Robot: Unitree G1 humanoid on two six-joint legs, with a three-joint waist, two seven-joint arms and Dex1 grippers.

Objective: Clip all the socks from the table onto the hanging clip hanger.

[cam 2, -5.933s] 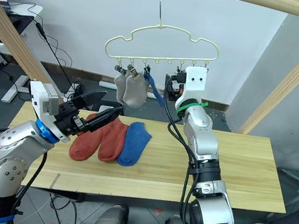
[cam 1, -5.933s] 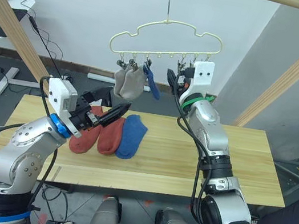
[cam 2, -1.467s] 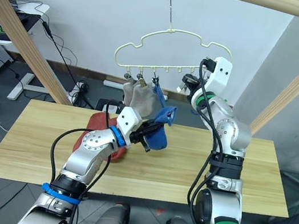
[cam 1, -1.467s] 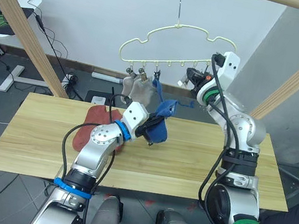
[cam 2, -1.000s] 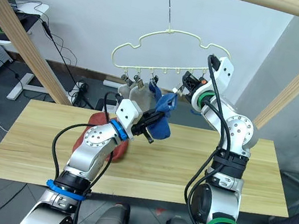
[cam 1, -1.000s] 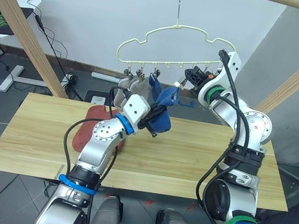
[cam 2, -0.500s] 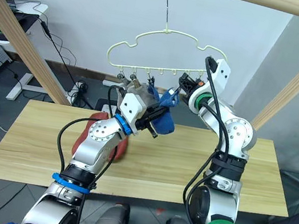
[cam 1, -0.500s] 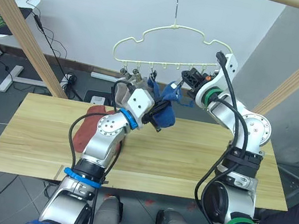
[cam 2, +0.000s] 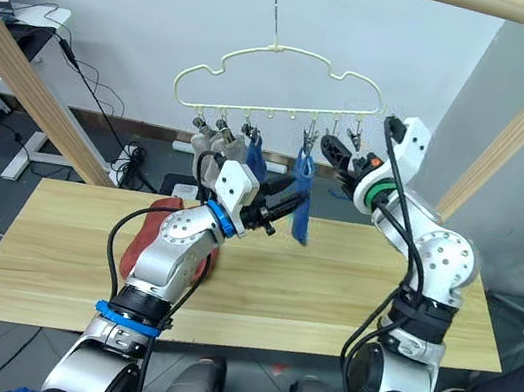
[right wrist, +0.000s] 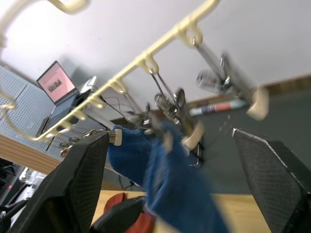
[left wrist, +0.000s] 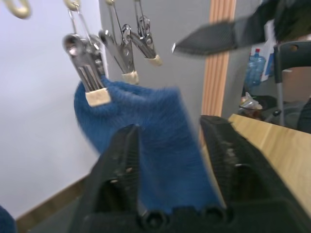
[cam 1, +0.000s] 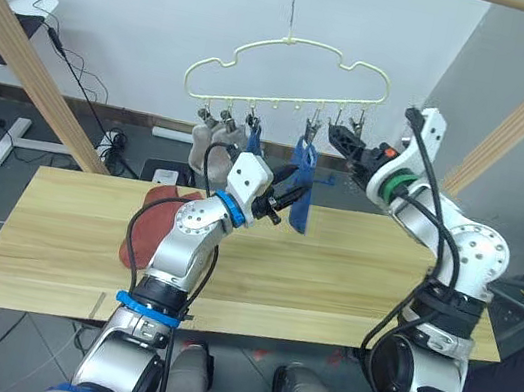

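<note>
Four socks now hang from the clip hanger (cam 1: 281,78): two light grey socks (cam 1: 212,133) and a blue one (cam 1: 253,140) at its left end, and a second blue sock (cam 1: 302,181) dangling from a clip near the middle of the lower bar. Two rust-red socks (cam 1: 151,222) lie on the counter (cam 1: 350,273), below the hanger's left end. The left end effector (cam 1: 286,194) has its fingers spread on either side of the hanging blue sock, not pinching it. The right end effector (cam 1: 351,143), just right of that sock beside the empty clips, also looks spread and holds nothing. I judge the red socks light, limp and easily bunched, best pinched near the cuff so an edge reaches a clip.
</note>
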